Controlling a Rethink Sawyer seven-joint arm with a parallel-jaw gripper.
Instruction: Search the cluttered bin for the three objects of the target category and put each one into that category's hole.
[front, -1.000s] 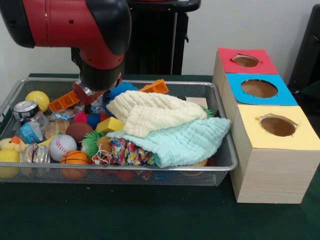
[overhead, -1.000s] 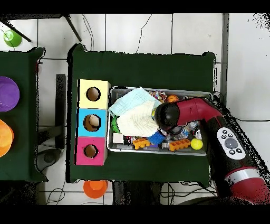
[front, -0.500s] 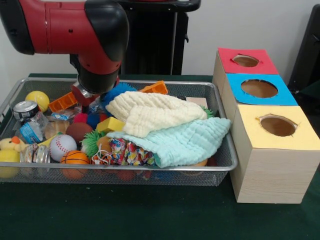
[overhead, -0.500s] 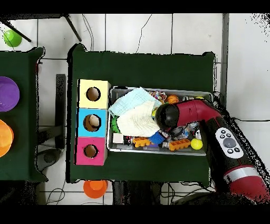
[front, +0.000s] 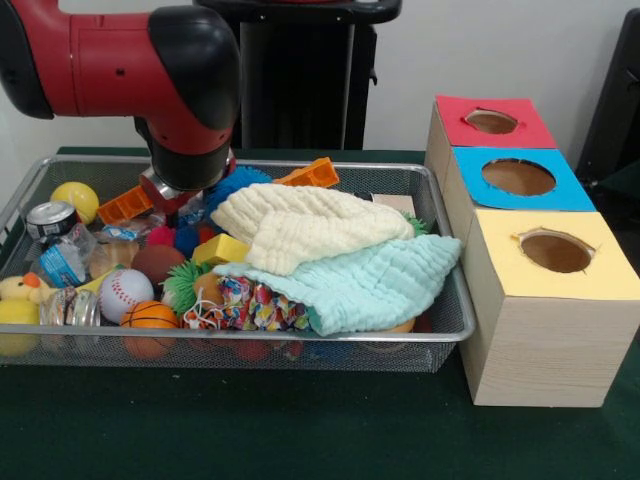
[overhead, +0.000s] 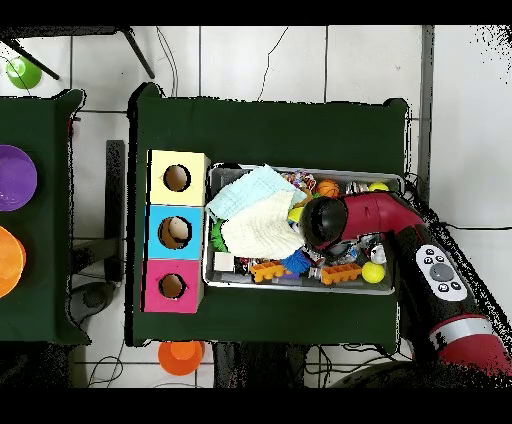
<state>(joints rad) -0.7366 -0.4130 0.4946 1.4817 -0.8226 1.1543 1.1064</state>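
Inside the wire-mesh bin (front: 455, 330) lies a jumble of things: a cream cloth (front: 305, 228) draped over a pale green cloth (front: 375, 285) fills the middle, with a yellow block (front: 222, 248) at their edge. Toward one end sit a baseball (front: 125, 292), a small basketball (front: 150, 316), a brown ball (front: 157, 263), a yellow ball (front: 75, 199), a tin can (front: 50, 219) and a yellow duck toy (front: 18, 290). At the far rim lie two orange blocks (front: 312, 174) and a blue spiky ball (front: 236, 181). Which of these belong to the target category cannot be told.

Beside the bin stands a wooden box with three holes: yellow (front: 556, 251), blue (front: 518, 177) and red (front: 491, 121); nothing shows inside them.

The red arm (front: 120, 60) reaches down over the bin's far side, its wrist end just above the toys near the spiky ball. The gripper is hidden under the wrist in both views, so whether it is spread or closed, or has hold of anything, cannot be told.
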